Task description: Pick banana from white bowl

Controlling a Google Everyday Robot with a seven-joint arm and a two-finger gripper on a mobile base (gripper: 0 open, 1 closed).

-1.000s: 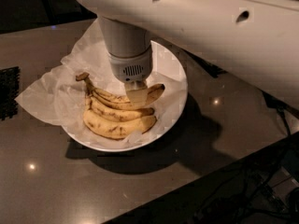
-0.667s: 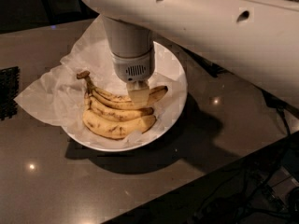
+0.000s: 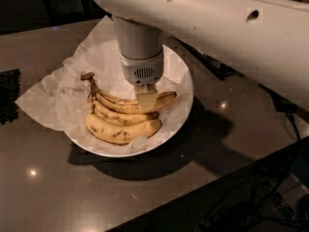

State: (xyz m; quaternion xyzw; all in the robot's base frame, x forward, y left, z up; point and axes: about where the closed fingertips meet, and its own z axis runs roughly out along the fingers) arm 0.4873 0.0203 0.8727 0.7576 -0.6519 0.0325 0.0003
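The white bowl (image 3: 185,88) stands on the dark counter, lined with crinkled white paper (image 3: 44,100). Three bananas lie in it, joined at a dark stem on the left. The banana (image 3: 165,99) is the top, longest and slimmest one, brown-mottled, reaching to the bowl's right side. My gripper (image 3: 146,98) hangs straight down from the white arm and its tip is at the middle of this banana, covering part of it. Two plumper bananas (image 3: 120,129) lie just in front.
The big white arm (image 3: 227,28) crosses the top of the view and hides the bowl's far rim. A black mat (image 3: 8,95) lies at the left edge. The counter's front edge runs diagonally at the lower right, with cables (image 3: 251,202) below it.
The gripper has shifted slightly to the right over the bananas. The top banana has shifted slightly right with it; the other bananas and the bowl have not moved.
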